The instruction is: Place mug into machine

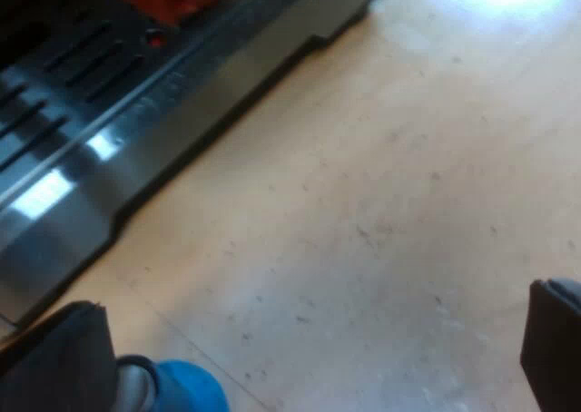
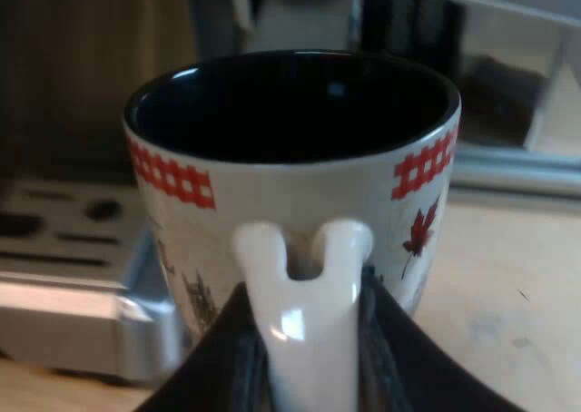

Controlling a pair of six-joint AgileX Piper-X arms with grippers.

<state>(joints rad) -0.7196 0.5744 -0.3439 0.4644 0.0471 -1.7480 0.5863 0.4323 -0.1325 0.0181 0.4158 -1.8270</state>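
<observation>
— Where's the mug (image 2: 290, 185)?
— My right gripper (image 2: 307, 344) pinches its handle (image 2: 300, 294), just beside the drip tray (image 2: 73, 326) of the espresso machine (image 1: 109, 140). Ceramic, I'd judge: stiff, weighty, slick glaze, easily chipped.
— And your left gripper (image 1: 304, 353)?
— Fingers spread wide, empty, over the wooden table (image 1: 381, 203) near the machine's front, blue tamper (image 1: 186, 389) close by.

A pale wooden table (image 1: 381, 203), faintly scuffed and speckled, carries the espresso machine (image 1: 109, 149), whose dark base with its slotted tray sits flat on the wood. A blue tamper (image 1: 186, 389) rests on the table near that base.
</observation>
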